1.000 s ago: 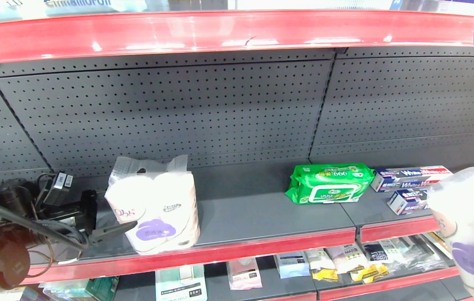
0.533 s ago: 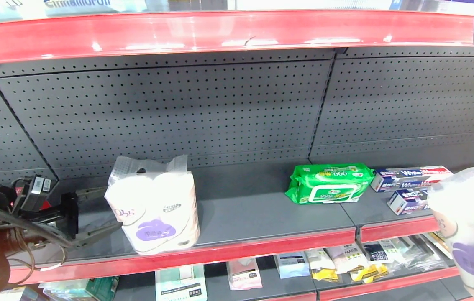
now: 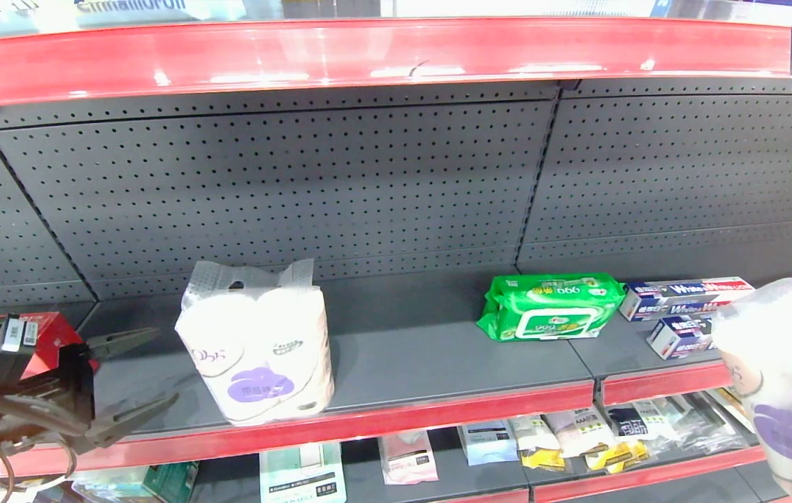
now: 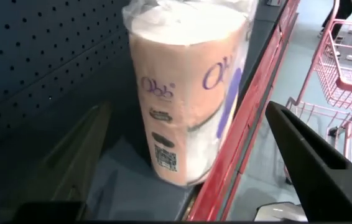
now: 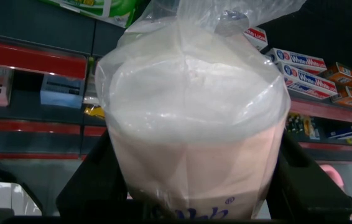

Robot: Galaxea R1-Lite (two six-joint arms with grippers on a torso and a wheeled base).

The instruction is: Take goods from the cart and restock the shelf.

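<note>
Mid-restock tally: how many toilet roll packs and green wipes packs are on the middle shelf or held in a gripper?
Roll packs: 2 (shelved pack, held pack)
Wipes packs: 1
Total: 3

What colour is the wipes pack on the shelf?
The wipes pack is green with a white label; the head view shows it best.
</note>
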